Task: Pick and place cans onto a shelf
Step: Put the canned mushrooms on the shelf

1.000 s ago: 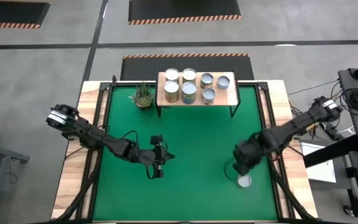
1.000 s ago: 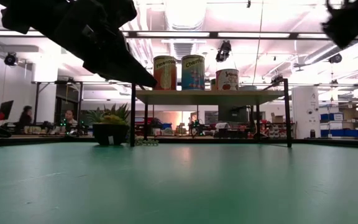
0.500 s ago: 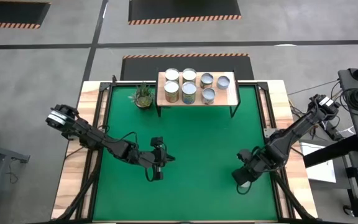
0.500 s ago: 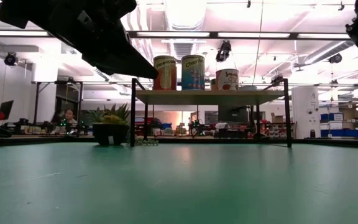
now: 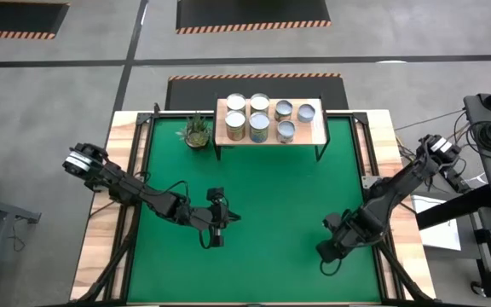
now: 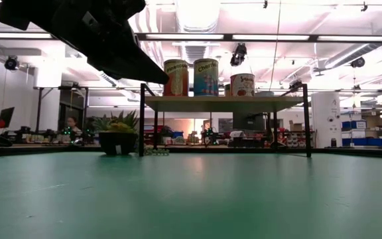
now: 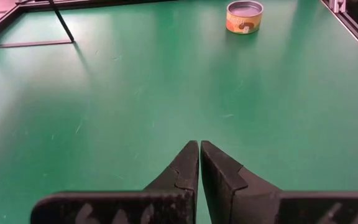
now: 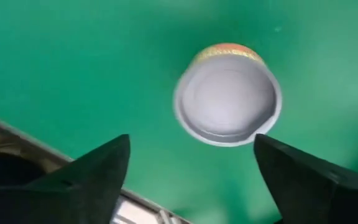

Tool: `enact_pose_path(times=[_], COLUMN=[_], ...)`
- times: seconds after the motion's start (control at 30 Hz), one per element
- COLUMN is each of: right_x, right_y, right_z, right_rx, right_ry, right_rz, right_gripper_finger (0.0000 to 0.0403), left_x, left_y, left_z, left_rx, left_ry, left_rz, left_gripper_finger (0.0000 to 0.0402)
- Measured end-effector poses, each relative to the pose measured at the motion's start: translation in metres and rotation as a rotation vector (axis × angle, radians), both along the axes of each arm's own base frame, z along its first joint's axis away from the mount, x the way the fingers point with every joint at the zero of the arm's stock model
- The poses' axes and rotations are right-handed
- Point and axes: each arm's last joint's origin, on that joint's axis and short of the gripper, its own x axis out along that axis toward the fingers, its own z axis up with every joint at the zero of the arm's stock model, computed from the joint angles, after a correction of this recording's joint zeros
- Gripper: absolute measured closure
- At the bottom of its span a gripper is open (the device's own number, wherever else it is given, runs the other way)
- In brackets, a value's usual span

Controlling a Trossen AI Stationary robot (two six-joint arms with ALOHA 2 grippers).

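The pale wood shelf stands at the far edge of the green mat on thin black legs, with several cans on top; the low view shows the shelf and tall cans. One short can with an orange label and silver top stands upright on the mat at the near right, also in the left wrist view. My right gripper hovers over it, fingers open and pointing down, hiding it in the high view. My left gripper is shut and empty over the mat's near left.
A small potted plant stands left of the shelf, also in the low view. The mat is bare between the arms. Black frame rails and wooden table strips border the mat. People sit in the room far behind.
My right gripper has moved toward the table's near edge and now covers the short can in the high view, where the can showed beside it a second ago. In the low view the right arm has slid out at the top right.
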Motion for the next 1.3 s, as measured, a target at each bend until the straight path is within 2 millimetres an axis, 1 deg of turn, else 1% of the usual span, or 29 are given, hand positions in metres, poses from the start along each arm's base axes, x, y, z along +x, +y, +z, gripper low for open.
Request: enact_pose_path(times=[0.1,0.17,0.5,0.77,0.83,0.9,1.1,1.3], right_x=[0.002,0.004,0.008,0.008,0.008,0.008,0.008,0.009], right_y=[0.003,0.004,0.008,0.008,0.007,0.007,0.007,0.006], right_z=[-0.009,-0.015,-0.036,-0.036,-0.036,-0.036,-0.036,-0.035], right_rx=[-0.022,-0.04,-0.109,-0.116,-0.117,-0.121,-0.122,-0.155], right_ry=[0.051,0.068,0.15,0.152,0.153,0.155,0.151,0.109], right_rz=[-0.001,0.002,-0.011,-0.01,-0.011,-0.012,-0.002,0.002], right_gripper_finger=[0.0049,0.004,0.0037,0.0037,0.0042,0.0057,0.0131,0.0133], left_x=[0.0,0.0,0.0,0.0,0.0,0.0,0.0,0.0], left_y=[0.0,0.0,0.0,0.0,0.0,0.0,0.0,0.0], left_z=[0.0,0.0,0.0,0.0,0.0,0.0,0.0,0.0], left_rx=[0.002,0.007,0.033,0.052,0.053,0.054,0.053,0.051], left_ry=[0.0,0.001,0.004,0.005,0.005,0.006,0.005,0.0], left_rz=[-0.001,-0.004,-0.018,-0.028,-0.029,-0.029,-0.029,-0.029], left_gripper_finger=[0.0402,0.0402,0.0402,0.0402,0.0402,0.0402,0.0402,0.0402])
